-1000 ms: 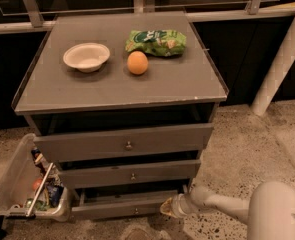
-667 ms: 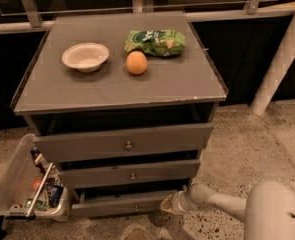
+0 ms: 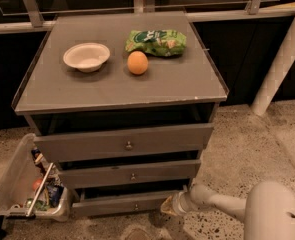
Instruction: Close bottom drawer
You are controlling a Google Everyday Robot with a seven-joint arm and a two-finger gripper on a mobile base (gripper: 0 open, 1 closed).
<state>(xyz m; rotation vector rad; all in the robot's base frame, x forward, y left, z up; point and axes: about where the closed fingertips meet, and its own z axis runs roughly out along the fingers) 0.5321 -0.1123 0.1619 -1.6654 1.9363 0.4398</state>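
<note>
No legible text, number, brand or sign.

- Green snack bag (image 3: 156,42), on the cabinet top (image 3: 187,84), well above the gripper (image 3: 169,205): pale printed lettering, characters cannot be read.
- Clear bin (image 3: 12,174), left of the gripper at about its height: contents show coloured print, unreadable.
- Gripper position: low, at the right end of the bottom drawer (image 3: 122,204) front.

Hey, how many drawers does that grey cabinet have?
3, stacked: the top drawer just under the cabinet top, the middle drawer below it, and the bottom drawer lowest. The end effector sits at the bottom drawer's right end.
</note>
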